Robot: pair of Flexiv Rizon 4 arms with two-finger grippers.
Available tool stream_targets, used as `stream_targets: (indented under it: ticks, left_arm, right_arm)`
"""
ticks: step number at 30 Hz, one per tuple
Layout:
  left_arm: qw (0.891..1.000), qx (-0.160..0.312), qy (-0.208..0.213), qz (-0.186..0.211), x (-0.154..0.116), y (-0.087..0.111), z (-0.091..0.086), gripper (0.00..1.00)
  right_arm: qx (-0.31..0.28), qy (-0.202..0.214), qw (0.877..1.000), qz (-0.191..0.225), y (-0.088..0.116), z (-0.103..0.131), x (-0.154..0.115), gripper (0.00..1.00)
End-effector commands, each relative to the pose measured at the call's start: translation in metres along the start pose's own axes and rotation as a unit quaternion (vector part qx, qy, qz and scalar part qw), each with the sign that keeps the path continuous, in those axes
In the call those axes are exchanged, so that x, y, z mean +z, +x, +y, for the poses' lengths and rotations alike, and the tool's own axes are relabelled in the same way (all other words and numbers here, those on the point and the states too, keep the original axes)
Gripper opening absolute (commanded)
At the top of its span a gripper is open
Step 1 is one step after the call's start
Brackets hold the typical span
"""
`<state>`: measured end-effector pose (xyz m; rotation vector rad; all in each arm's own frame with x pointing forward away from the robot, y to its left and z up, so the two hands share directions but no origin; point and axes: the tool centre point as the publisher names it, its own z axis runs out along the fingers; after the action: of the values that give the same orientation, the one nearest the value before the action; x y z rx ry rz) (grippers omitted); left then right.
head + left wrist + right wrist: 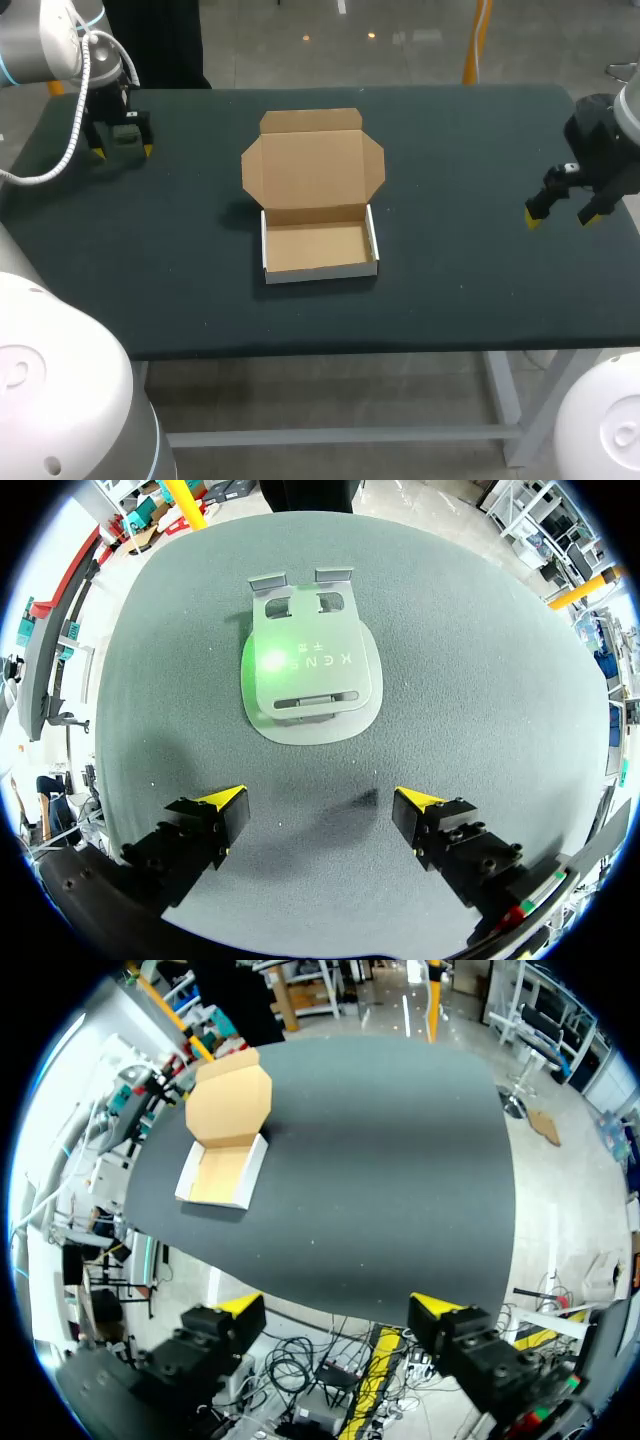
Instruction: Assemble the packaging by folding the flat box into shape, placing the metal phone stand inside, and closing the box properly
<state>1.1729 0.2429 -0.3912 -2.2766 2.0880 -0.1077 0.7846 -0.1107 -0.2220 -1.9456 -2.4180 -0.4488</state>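
Metal phone stand [312, 670] lies flat ahead of the left gripper [320, 802], spread and empty, whose pinch might skid off the thin plate; the right gripper [340, 1308] is likewise spread and empty.

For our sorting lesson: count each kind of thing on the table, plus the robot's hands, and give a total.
Cardboard box: 1
Phone stand: 1
Robot hands: 2, left hand and right hand
Total: 4
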Motion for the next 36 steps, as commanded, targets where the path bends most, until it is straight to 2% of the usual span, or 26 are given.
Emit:
stream_targets:
  ticks: [1,36]
  left_arm:
    - [1.0,0.0,-0.013,-0.001,0.003,-0.001,-0.01,1.0]
    - [1.0,0.002,-0.014,0.006,0.007,-0.008,-0.038,1.0]
  right_arm:
    - [0.0,0.001,1.0,-0.001,0.0,-0.001,-0.001,1.0]
    - [0.0,0.001,1.0,-0.001,0.0,-0.001,-0.001,1.0]
